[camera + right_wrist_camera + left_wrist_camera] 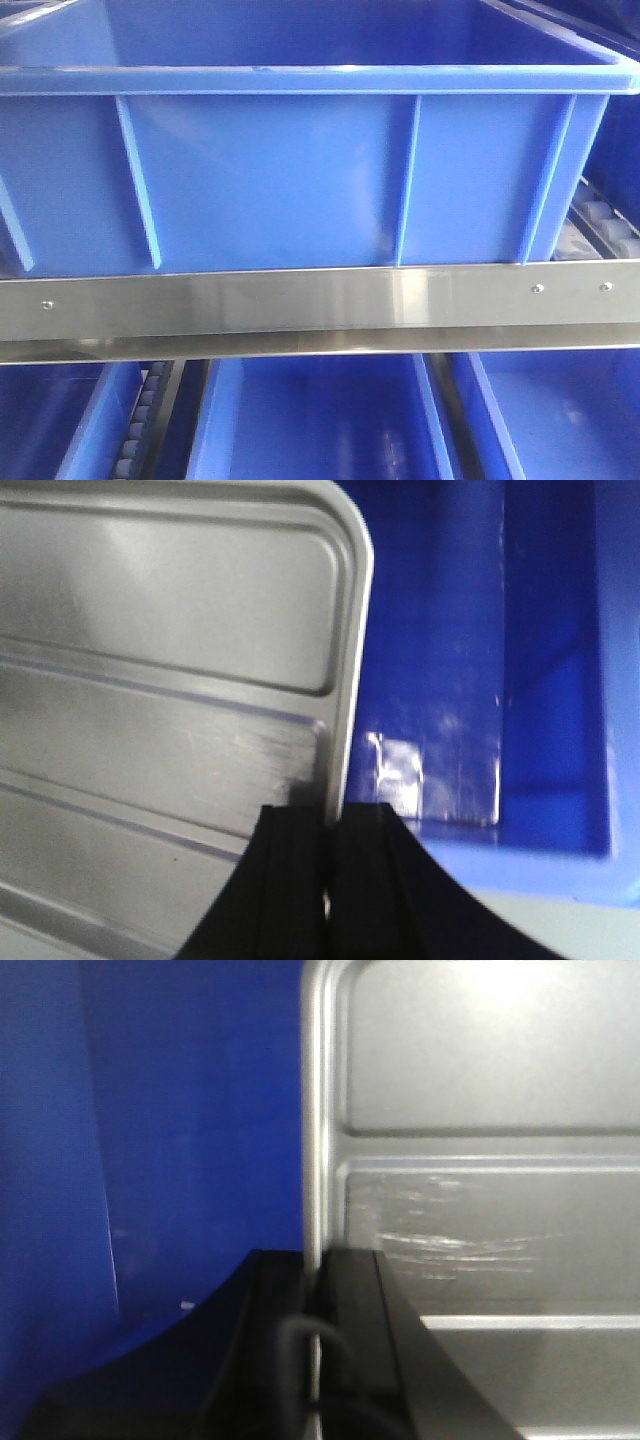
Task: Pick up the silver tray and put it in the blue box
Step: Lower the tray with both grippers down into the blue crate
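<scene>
My left gripper (318, 1360) is clamped on one raised rim of the silver tray (480, 1110), and my right gripper (328, 880) on what I take to be the opposite rim. The tray hangs over the open blue box (450, 630). It looks thin, stiff, light and slick, so the rim is the surest hold.

One silver tray (480, 1110), two tools (315, 1265) (328, 818), at least four blue boxes (270, 180) (85, 425) (310, 420) (560, 420)

A blue box (300, 180) fills the upper frame, with a thick rim on top and vertical ribs down its near wall. It stands just behind a steel rail (300, 305) set with screws (537, 288). Rollers (605, 225) show at right. Lower crates (320, 420) sit beneath the rail.
</scene>
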`<action>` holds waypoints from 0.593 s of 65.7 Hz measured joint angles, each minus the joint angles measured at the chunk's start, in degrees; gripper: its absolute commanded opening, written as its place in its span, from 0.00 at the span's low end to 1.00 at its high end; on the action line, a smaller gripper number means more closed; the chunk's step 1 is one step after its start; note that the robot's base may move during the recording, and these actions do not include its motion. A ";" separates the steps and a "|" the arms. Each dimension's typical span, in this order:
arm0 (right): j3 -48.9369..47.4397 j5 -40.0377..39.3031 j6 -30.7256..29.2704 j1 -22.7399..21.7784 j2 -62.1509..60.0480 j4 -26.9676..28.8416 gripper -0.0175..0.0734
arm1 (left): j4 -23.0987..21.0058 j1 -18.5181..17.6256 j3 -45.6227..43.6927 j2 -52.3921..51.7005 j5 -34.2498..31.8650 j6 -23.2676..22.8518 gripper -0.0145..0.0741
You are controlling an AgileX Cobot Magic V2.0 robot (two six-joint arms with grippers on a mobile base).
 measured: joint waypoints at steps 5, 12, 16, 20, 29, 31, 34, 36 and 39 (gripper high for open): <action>-3.28 -0.45 -3.52 -2.25 3.35 2.32 0.26 | -1.52 2.22 -2.00 2.39 -1.17 2.51 0.15; -7.69 -1.73 -8.75 -5.82 8.85 6.65 0.26 | -2.37 4.91 -3.17 4.91 -4.29 3.95 0.15; -9.64 -2.63 -11.06 -7.78 11.85 9.23 0.26 | -2.51 5.84 -3.30 5.95 -5.71 4.29 0.15; -10.79 -3.31 -13.06 -9.47 14.49 11.23 0.26 | -2.60 6.43 -3.52 6.47 -6.65 4.27 0.15; -11.05 -4.75 -14.76 -11.87 18.42 13.81 0.26 | -3.40 6.78 -3.64 7.62 -8.25 4.54 0.15; -11.05 -4.75 -14.78 -12.28 18.96 14.02 0.26 | -3.69 6.78 -3.73 7.88 -8.41 4.54 0.15; -11.05 -4.85 -14.89 -12.72 19.54 14.26 0.26 | -4.14 6.78 -3.73 8.43 -8.48 4.66 0.15; -11.05 -4.85 -15.07 -12.84 19.65 14.26 0.26 | -4.28 6.78 -3.73 8.68 -8.62 4.66 0.15; -11.05 -4.98 -15.18 -12.94 19.79 14.26 0.26 | -4.40 6.78 -3.73 9.11 -8.69 4.66 0.15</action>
